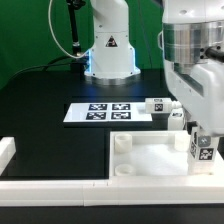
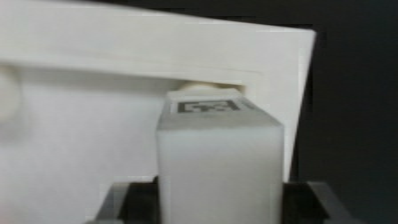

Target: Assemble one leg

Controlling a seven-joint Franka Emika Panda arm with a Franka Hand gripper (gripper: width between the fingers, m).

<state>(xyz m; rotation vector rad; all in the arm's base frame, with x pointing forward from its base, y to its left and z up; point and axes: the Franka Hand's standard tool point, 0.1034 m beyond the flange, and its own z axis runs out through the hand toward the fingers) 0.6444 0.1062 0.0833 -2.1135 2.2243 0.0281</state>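
Note:
My gripper (image 1: 203,140) is shut on a leg (image 1: 204,149), a small white squarish post with a black-and-white tag on its side. It holds the leg upright over the near right corner of the large flat white panel (image 1: 160,160). In the wrist view the leg (image 2: 221,150) fills the space between my jaws (image 2: 217,196), and its tagged end meets a round corner socket (image 2: 214,86) of the panel (image 2: 107,110). Another leg (image 1: 157,105) lies on the black table beside the marker board.
The marker board (image 1: 100,112) lies flat on the table behind the panel. A white tray wall (image 1: 6,152) stands at the exterior view's left. The arm's base (image 1: 110,45) stands at the back. Round sockets (image 1: 121,143) show at the panel's left corners.

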